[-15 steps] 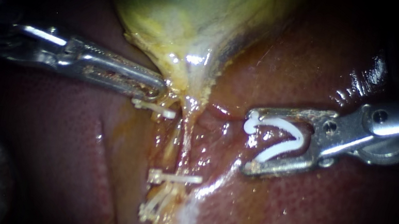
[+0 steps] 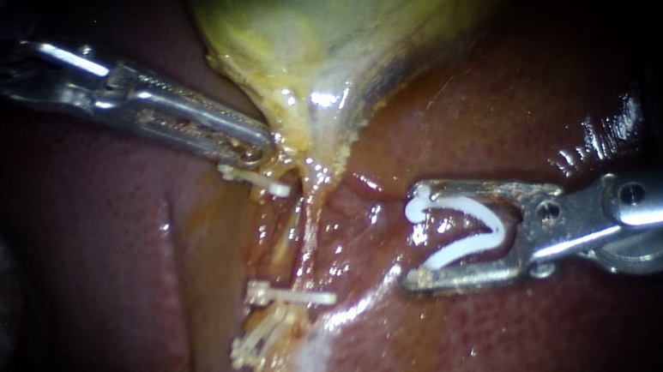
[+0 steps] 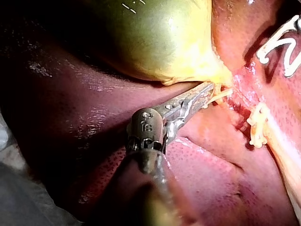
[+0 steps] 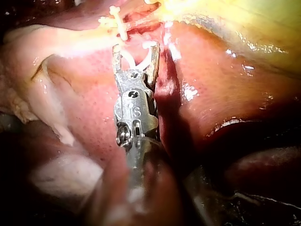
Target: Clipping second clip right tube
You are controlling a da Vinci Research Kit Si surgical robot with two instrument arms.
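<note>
Endoscope view: white clip [image 2: 464, 231] in right instrument [image 2: 413, 237]; left instrument [image 2: 266, 149] on gallbladder [image 2: 310, 27].

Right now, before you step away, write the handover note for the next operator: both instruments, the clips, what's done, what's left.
Left instrument: jaws shut on the yellowish lower edge of the green gallbladder.
Right instrument: jaws grip an open white plastic clip from both sides. It is over the dark red liver, beside the pale thin tubes and not touching them.
Done: three closed white clips sit along the tubes: top clip under the left jaws, middle clip, bottom clip.
Left: carry the open clip across the right tube and close it, probably a short move toward the tubes.
</note>
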